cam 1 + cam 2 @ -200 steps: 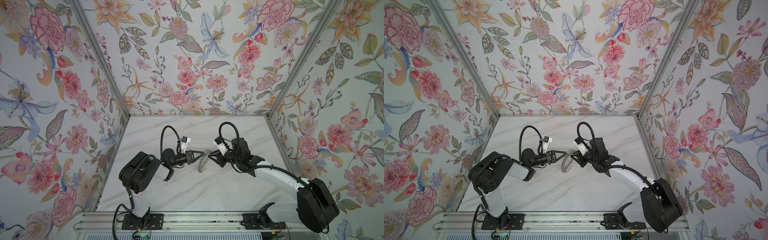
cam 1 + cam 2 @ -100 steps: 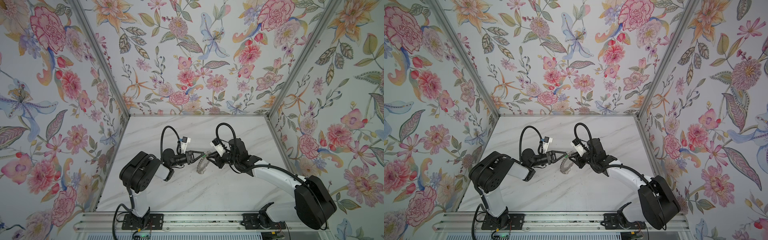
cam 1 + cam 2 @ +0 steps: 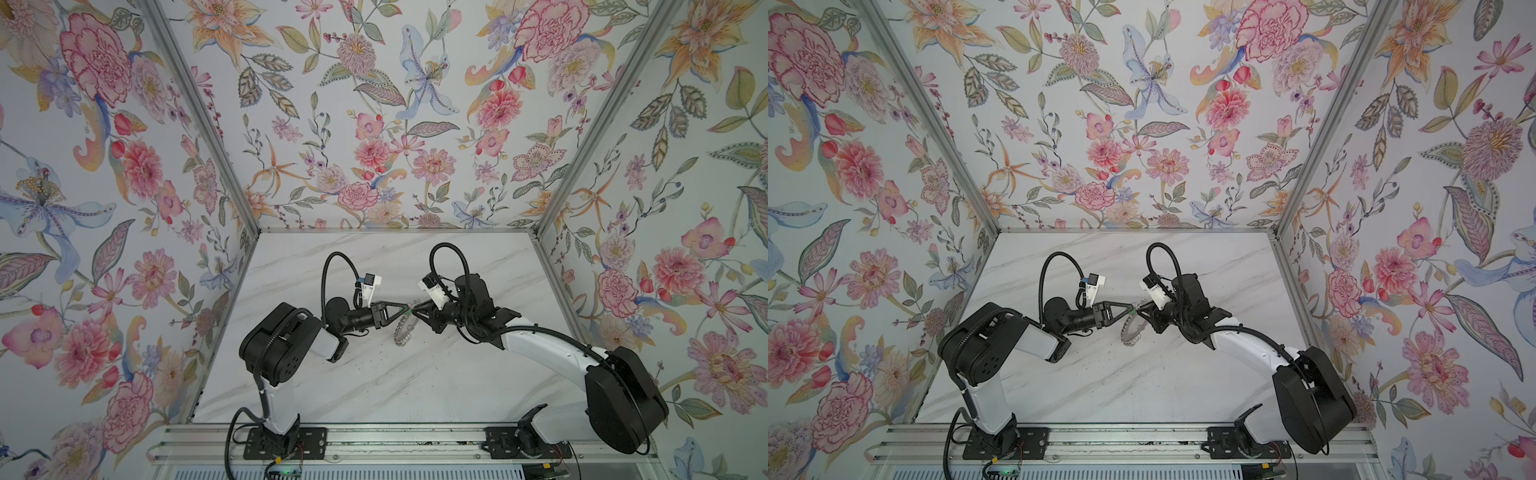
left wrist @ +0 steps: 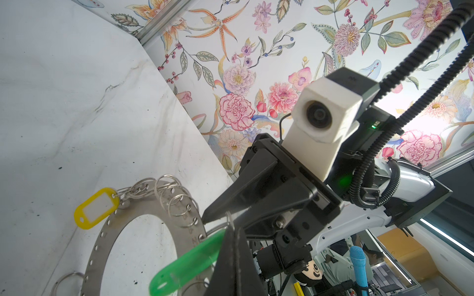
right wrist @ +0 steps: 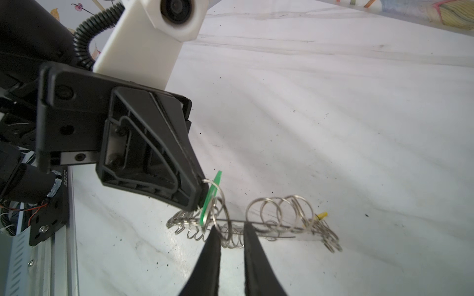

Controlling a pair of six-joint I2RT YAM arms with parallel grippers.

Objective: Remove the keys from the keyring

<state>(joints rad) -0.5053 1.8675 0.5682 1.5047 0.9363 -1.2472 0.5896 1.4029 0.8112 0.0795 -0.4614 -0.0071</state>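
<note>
Your left gripper (image 5: 202, 202) clamped on the green tag (image 4: 184, 264), keyring (image 4: 101, 241) tilted just beside its tips, yellow tag (image 4: 96, 207) on the rim away from it, your right gripper (image 5: 232, 230) opposite, fingers slightly apart astride the rim.

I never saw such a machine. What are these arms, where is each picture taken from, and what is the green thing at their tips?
Two robot arms, the left arm and the right arm, stand at the edge of a marble table. Two pictures look down on the whole scene; two come from cameras on the wrists. The left end effector, that arm's pincer, is shut on a green tag, which is linked to the keyring, a flat metal hoop fringed with wire loops. A yellow tag hangs there too. The right end effector has its jaws slightly apart at the loops.
</note>
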